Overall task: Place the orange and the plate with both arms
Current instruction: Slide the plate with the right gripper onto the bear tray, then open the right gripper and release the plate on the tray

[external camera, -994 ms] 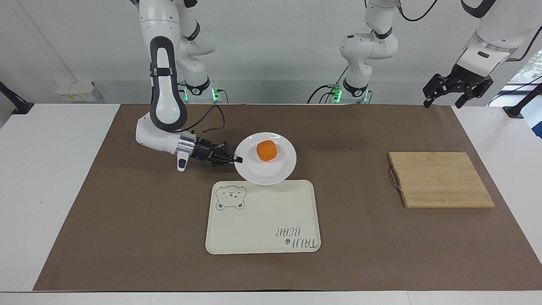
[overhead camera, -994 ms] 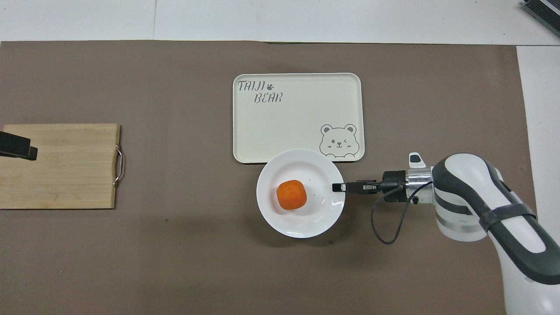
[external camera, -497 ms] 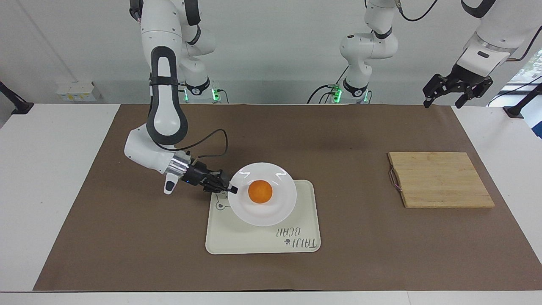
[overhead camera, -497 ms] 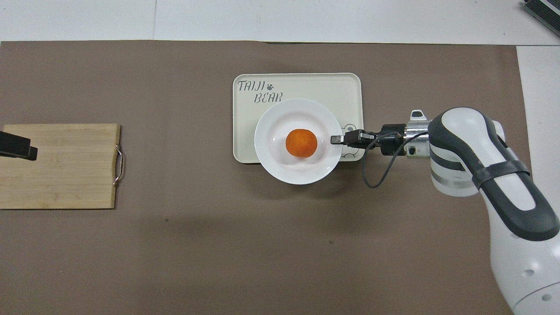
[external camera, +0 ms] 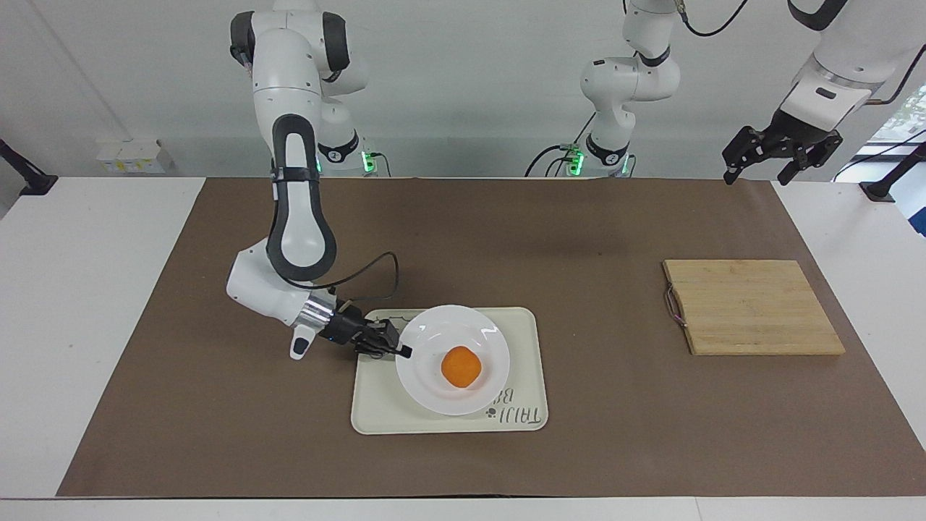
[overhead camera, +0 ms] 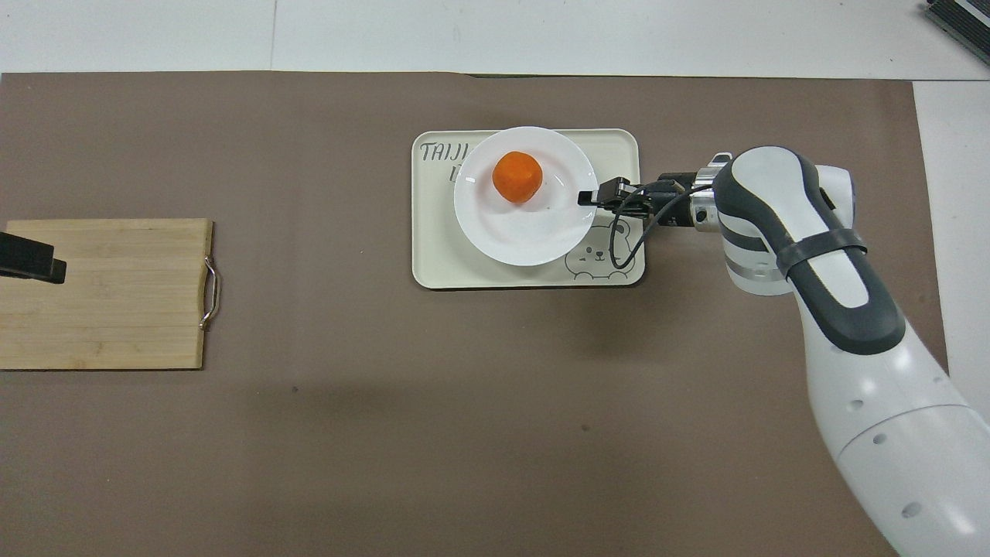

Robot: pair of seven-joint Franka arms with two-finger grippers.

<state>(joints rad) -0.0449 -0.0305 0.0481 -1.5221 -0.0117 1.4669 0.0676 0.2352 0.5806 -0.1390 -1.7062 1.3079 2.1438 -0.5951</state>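
Facing view first: nearest the robots, the left gripper (external camera: 780, 155) waits in the air with fingers spread, by the left arm's end of the table. Farther out lies a wooden board (external camera: 752, 307). Farthest, the right gripper (external camera: 404, 352) pinches the plate (external camera: 434, 394) by its rim over the bear tray (external camera: 376, 405), the orange (external camera: 461, 367) sitting on the plate.

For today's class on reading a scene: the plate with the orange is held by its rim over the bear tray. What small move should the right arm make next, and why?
Probably lower the plate flat onto the tray, then let go. The right tool is shut on the plate's rim, the orange sits in the plate, and the plate looks tilted over the tray. The left tool waits, open, up near the cutting board's end.
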